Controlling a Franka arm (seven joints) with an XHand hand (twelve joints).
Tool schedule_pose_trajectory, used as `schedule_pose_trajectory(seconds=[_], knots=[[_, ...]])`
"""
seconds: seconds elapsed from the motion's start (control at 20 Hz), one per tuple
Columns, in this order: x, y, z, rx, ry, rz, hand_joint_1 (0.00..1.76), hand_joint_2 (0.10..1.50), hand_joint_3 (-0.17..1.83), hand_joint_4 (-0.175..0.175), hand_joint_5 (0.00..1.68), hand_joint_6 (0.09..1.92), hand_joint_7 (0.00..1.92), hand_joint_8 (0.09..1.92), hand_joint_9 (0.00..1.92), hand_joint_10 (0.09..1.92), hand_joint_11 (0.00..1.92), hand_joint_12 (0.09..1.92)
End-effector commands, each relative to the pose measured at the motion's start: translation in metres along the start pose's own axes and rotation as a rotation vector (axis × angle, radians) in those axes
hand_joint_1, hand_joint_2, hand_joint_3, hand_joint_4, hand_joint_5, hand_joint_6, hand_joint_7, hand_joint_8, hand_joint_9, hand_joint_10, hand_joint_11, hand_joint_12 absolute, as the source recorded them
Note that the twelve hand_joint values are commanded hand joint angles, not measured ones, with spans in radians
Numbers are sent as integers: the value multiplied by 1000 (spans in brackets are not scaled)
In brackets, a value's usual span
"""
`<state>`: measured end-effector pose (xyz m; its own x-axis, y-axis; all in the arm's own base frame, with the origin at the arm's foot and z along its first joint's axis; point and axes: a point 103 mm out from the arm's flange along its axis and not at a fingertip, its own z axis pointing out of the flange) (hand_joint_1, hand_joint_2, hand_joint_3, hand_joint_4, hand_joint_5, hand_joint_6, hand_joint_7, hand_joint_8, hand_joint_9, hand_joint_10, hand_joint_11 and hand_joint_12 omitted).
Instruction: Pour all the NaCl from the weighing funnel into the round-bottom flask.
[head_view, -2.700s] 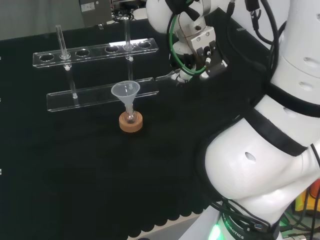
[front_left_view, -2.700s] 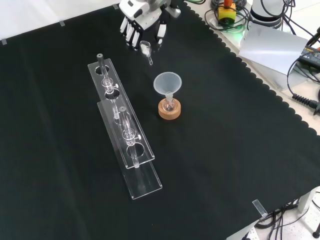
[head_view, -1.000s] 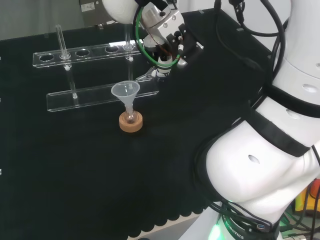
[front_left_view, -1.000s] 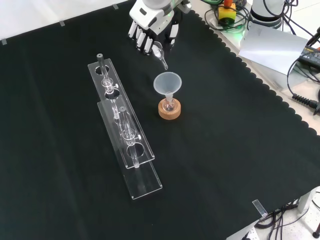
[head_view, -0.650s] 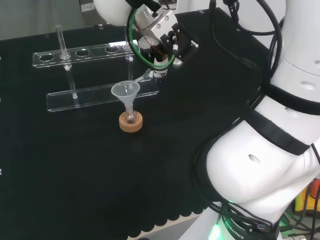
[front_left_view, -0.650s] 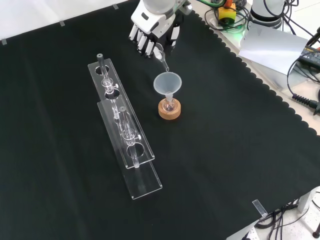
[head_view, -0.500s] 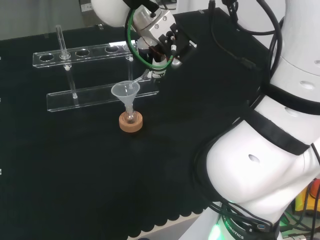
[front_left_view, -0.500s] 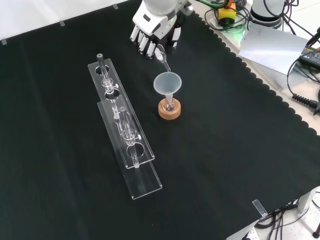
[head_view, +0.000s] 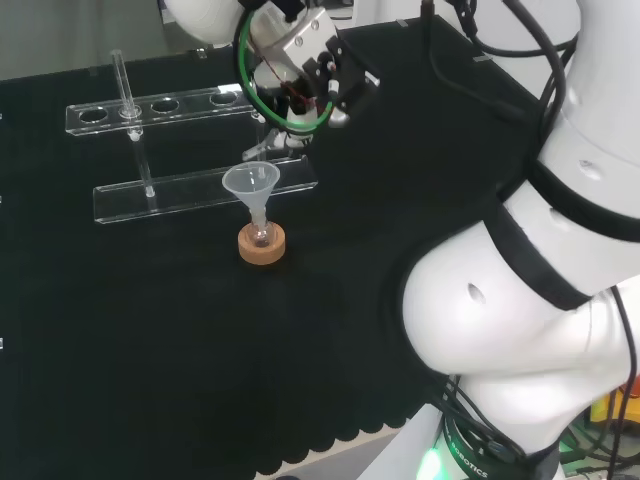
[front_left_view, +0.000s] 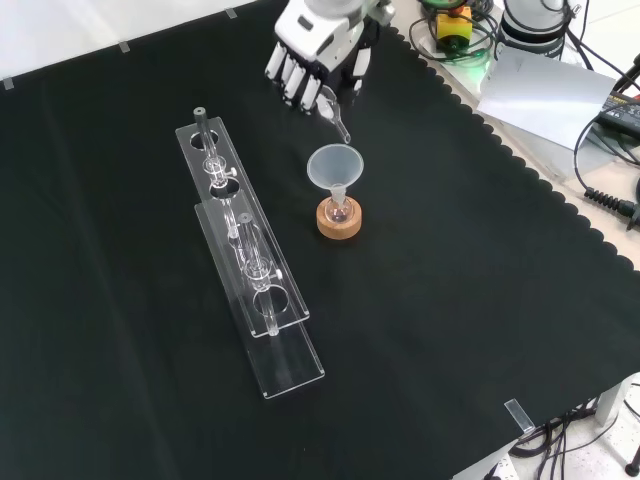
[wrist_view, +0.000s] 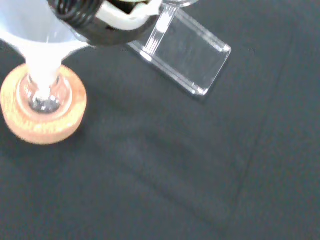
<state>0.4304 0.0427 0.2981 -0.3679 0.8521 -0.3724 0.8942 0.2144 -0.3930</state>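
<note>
A small round-bottom flask (front_left_view: 340, 210) sits on a cork ring (front_left_view: 339, 224) with a translucent plastic funnel (front_left_view: 335, 165) in its neck. The hand (front_left_view: 316, 45) hovers just beyond it in the front view, fingers curled round a small clear weighing funnel (front_left_view: 333, 108). The weighing funnel's spout slants down toward the plastic funnel's rim. In the head view the hand (head_view: 300, 80) is above and right of the funnel (head_view: 251, 183), and the spout (head_view: 262, 150) ends close over it. The wrist view has the cork ring (wrist_view: 42, 112), flask (wrist_view: 44, 100) and funnel (wrist_view: 30, 47) close below a finger (wrist_view: 107, 17).
A long clear acrylic test-tube rack (front_left_view: 250, 265) stands left of the flask in the front view, with glass tubes (front_left_view: 203, 135) upright in it. Its end (wrist_view: 187, 55) shows in the wrist view. Cables and equipment (front_left_view: 560, 70) lie past the cloth's scalloped edge.
The hand has carried the weighing funnel leftward in the head view, from well right of the flask to just over the plastic funnel. The flask, funnel and rack have stayed put.
</note>
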Motion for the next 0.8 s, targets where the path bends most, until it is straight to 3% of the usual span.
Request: schedule_pose_trajectory(seconds=[0.05, 0.8], knots=[[-4, 9, 22, 100, -99, 36, 1069, 816, 482, 175, 1114, 882, 725, 619, 1019, 376, 678, 1170], [-6, 10, 25, 104, -83, 33, 1068, 814, 487, 175, 1114, 885, 722, 619, 1019, 375, 676, 1172]])
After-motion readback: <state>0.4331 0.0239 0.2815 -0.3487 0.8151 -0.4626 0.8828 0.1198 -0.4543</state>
